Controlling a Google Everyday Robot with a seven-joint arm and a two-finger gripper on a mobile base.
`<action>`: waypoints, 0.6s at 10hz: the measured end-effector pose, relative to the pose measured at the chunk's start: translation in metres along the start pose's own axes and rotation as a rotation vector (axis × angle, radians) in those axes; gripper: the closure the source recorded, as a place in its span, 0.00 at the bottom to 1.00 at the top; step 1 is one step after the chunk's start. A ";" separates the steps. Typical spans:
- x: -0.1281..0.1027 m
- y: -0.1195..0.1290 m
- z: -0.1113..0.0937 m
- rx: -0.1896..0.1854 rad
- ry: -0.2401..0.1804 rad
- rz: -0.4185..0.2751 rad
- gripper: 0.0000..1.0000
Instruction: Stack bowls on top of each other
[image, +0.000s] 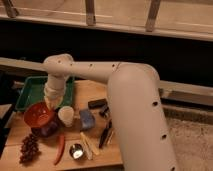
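Orange-red bowl (38, 114) w/ white jaws (51, 103) at rim, purple bowl (48, 127), green tray (31, 90).
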 end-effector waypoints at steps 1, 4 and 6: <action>0.000 0.001 0.000 0.001 0.004 -0.005 0.24; -0.001 0.003 -0.007 0.016 -0.014 -0.016 0.24; -0.006 0.007 -0.041 0.047 -0.088 -0.019 0.24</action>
